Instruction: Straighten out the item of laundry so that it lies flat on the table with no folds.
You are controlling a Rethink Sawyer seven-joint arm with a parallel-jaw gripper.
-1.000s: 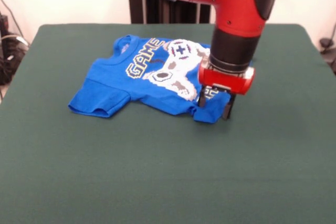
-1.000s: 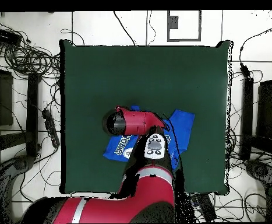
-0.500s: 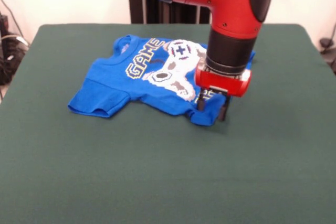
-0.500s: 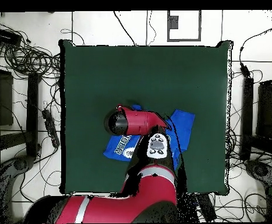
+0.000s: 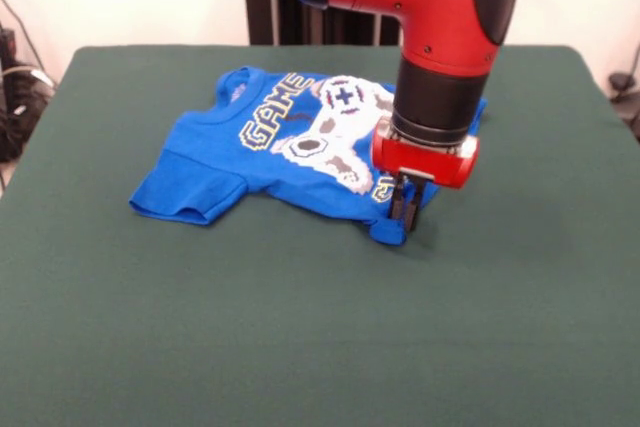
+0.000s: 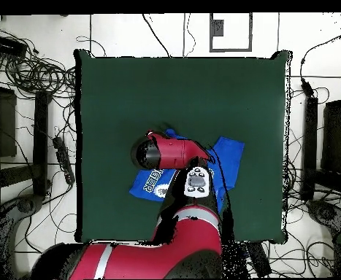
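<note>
Your dark green table (image 5: 300, 337) carries one thing, the rumpled blue T-shirt (image 5: 260, 152), lying toward its far half.

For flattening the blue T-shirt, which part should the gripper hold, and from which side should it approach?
Best the folded hem corner of the T-shirt, on its near edge in the front view, taken from straight above. There the cloth is bunched into a small raised fold that fingers can pinch. The gripper appears shut on exactly this corner. The rest lies flat on the table, giving little to grasp.
</note>
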